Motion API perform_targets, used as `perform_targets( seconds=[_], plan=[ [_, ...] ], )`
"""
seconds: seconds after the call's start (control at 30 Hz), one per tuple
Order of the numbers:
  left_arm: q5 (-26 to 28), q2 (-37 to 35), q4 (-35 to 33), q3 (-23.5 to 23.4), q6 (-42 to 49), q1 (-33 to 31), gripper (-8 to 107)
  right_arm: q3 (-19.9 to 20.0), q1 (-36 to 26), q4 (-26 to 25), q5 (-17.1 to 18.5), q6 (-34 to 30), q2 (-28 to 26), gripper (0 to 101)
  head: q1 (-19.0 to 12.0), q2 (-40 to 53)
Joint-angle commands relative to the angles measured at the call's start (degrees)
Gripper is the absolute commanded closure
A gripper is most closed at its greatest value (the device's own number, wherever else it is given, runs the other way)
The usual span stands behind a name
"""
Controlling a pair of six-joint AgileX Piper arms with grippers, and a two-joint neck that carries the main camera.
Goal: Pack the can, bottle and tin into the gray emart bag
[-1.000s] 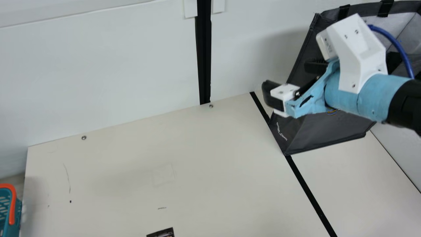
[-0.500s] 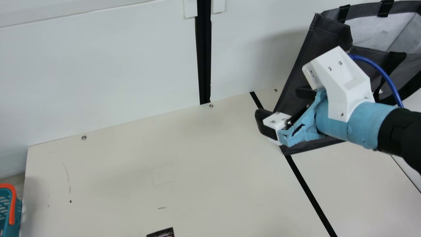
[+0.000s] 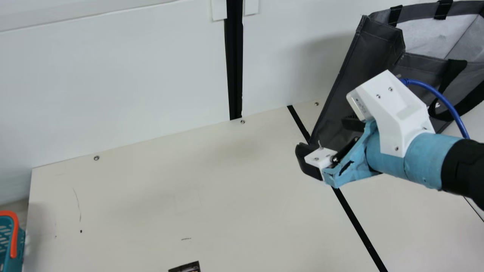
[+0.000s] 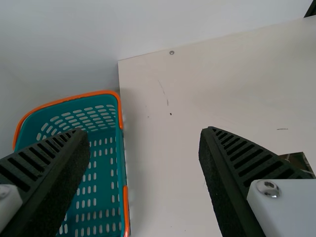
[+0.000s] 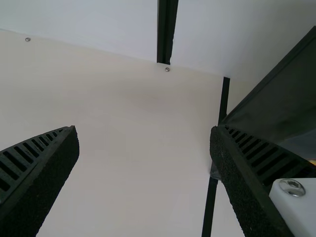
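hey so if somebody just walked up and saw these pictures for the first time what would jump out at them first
Probably the open right claw, with its light-blue wrist, at the main view's right. Behind it, the big gray bag rises into the upper right corner. Then the teal basket with its orange handle, at the main view's lower left edge.

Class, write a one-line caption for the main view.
Open black-fingered right gripper hovering in front of a dark gray fabric bag on the cream table.
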Motion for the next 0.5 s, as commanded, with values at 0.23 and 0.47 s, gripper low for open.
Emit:
perform_targets(
  seconds=[0.23,0.47],
  plan=[
    [0.0,0.0,0.0,0.0,0.0,0.0,9,0.0,0.5,-0.4,1.4,0.5,-0.5,10,-1.3,0.0],
    [0.0,0.0,0.0,0.0,0.0,0.0,9,0.0,0.5,-0.5,1.4,0.5,-0.5,10,-1.3,0.0]
  ],
)
